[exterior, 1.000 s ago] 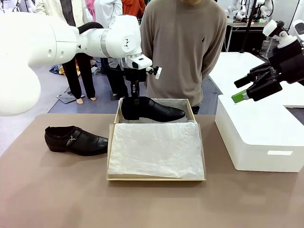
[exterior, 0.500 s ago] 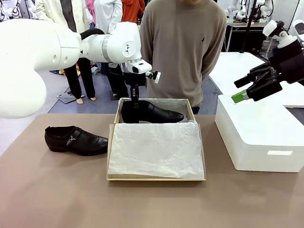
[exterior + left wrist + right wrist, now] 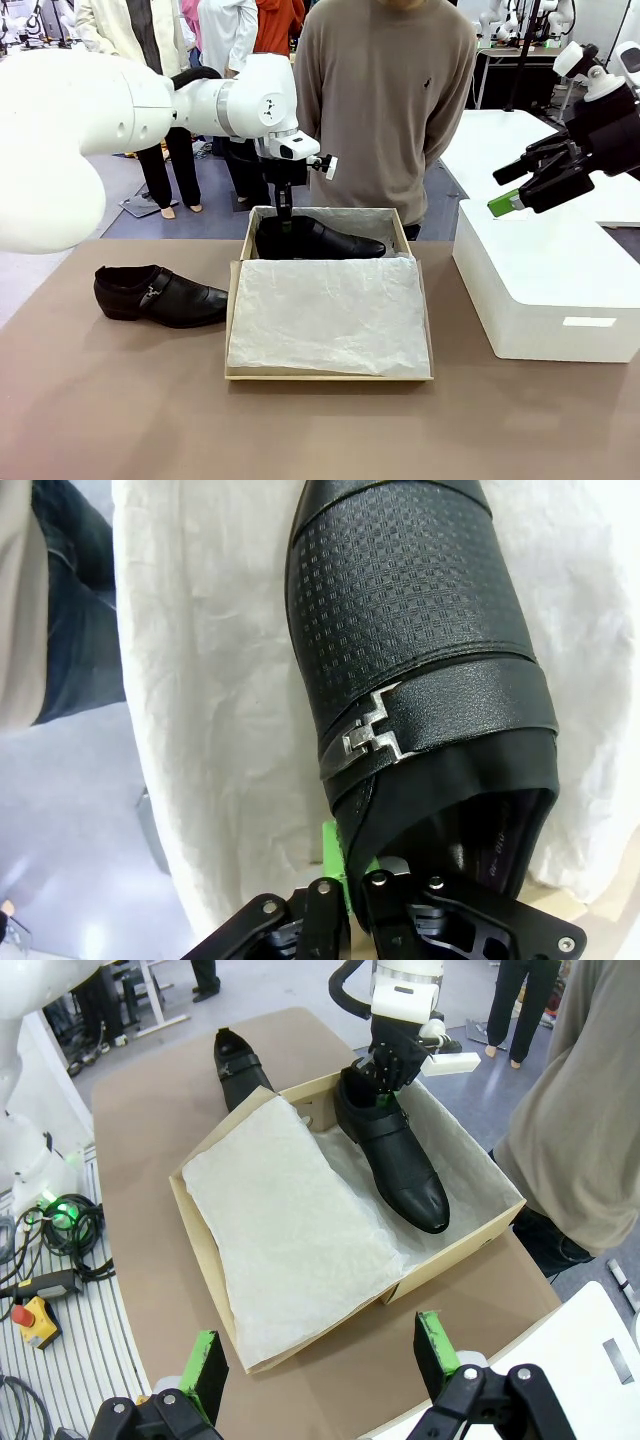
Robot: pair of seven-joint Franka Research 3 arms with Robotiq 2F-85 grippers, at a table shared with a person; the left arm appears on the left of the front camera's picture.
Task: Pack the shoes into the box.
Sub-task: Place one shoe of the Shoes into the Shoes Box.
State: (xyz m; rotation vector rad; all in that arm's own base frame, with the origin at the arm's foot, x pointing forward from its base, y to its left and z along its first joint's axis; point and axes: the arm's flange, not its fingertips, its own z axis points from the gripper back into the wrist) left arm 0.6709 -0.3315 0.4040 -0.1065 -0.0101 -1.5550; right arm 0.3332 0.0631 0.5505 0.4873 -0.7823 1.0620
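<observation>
At the far end of the shallow tan cardboard shoebox (image 3: 232,320), on its crumpled white tissue paper lining (image 3: 330,315), we find one glossy black leather dress shoe (image 3: 330,237) lying with its pointed toe toward the robot's right. The left gripper (image 3: 285,212) stands over the heel end, clenched on the rim of the shoe's opening. In the left wrist view a green pad (image 3: 330,845) presses the leather just behind the buckled strap. We cannot tell whether the sole rests fully on the lining.

The second black dress shoe (image 3: 160,296) lies on the brown table (image 3: 120,400), left of the box and apart from it, toe toward the box, untouched. The right gripper (image 3: 503,190) hangs above the large white rectangular box (image 3: 545,290), jaws spread, holding nothing.

We judge the task near its halfway mark: one shoe is placed but not released. Remaining, in our estimate, are letting go of the first shoe, fetching the second and laying it alongside.
</observation>
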